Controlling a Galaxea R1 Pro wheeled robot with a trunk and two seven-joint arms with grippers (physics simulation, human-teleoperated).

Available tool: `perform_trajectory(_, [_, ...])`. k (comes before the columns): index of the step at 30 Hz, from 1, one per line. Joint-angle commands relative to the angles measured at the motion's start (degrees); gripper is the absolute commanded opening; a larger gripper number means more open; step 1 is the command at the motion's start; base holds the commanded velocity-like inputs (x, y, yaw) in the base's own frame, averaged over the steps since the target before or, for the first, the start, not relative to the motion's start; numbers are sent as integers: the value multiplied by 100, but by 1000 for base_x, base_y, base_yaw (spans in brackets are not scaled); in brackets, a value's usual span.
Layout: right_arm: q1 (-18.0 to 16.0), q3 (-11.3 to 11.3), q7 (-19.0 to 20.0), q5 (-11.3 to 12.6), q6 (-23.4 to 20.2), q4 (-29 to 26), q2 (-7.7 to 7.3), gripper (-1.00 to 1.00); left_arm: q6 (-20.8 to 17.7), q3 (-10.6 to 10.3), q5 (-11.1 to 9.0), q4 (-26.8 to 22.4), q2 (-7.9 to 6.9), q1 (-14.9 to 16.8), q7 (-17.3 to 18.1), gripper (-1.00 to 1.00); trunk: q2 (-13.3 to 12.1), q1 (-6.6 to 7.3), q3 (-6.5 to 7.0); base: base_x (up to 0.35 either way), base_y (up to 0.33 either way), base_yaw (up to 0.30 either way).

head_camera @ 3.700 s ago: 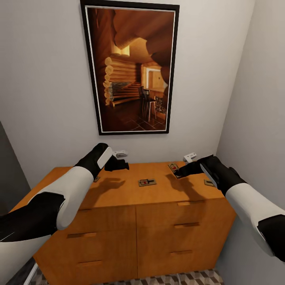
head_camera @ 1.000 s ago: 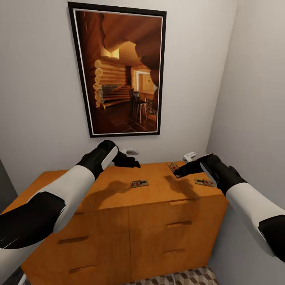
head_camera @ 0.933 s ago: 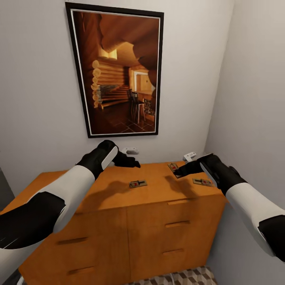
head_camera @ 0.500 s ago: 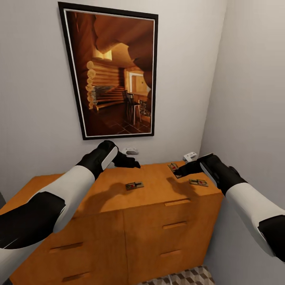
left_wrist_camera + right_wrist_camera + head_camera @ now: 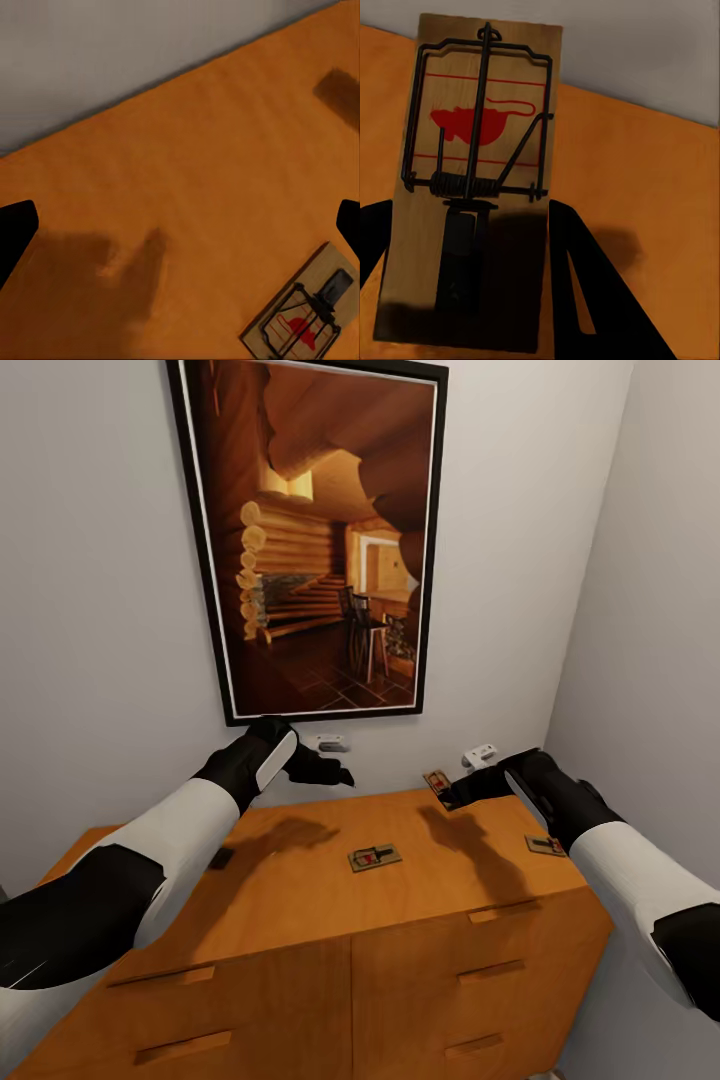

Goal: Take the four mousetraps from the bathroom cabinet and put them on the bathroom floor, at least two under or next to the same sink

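Right gripper, jaws pinching a mousetrap, mid-right of frame above cabinet. Left gripper hovers center-left, jaws spread. Another mousetrap lies center on cabinet top, third mousetrap at right edge.

On my right wrist camera I see one mousetrap very close. It is a wooden board with a dark wire frame, a coil spring across it and a red mouse drawing. Its near end sits between the two dark fingers of my right hand. Behind it are the orange cabinet top and a grey wall.
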State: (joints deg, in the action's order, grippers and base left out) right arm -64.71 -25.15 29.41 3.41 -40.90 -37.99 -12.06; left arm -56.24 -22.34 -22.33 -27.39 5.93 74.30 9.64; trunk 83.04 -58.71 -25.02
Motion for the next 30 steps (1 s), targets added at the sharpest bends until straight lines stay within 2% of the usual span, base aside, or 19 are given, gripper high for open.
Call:
perform_trajectory(1, [-7,-25,-14,54,-40,-7,-6,-100,-9,-17,42,-3,-3,5,47,100,4,-2,-7,188,136,0])
perform_trajectory(9, [-7,-26,-14,53,-40,-7,-6,-100,-14,-24,38,-3,-2,-3,47,100,4,-2,19,43,31,-109])
perform_trajectory(14, [-7,-33,-14,47,-40,-7,-6,-100,-11,-39,44,4,-3,-3,230,100,4,-2,52,1,1,-220])
perform_trajectory(20, [-7,-34,-14,39,-38,-1,-6,-100,-16,-246,44,6,-7,-11,316,100,4,-2,92,0,0,-223])
perform_trajectory(24, [-7,-34,-14,32,-34,4,-6,-100,-35,-544,50,6,-30,-27,328,100,4,-2,105,0,0,-103])
perform_trajectory(26, [-7,-37,-16,30,-32,9,-6,-100,-47,-821,52,-1,-102,-35,364,100,4,-2,106,0,0,-20])
perform_trajectory(28, [-7,-41,-16,29,-32,10,-6,-100,-55,-1141,48,-5,-171,-37,472,100,4,-2,107,0,0,-8])
perform_trajectory(30, [-7,-42,-17,29,-32,10,-6,-100,-60,-1640,47,-4,-239,-38,781,100,4,-2,107,0,0,-3])
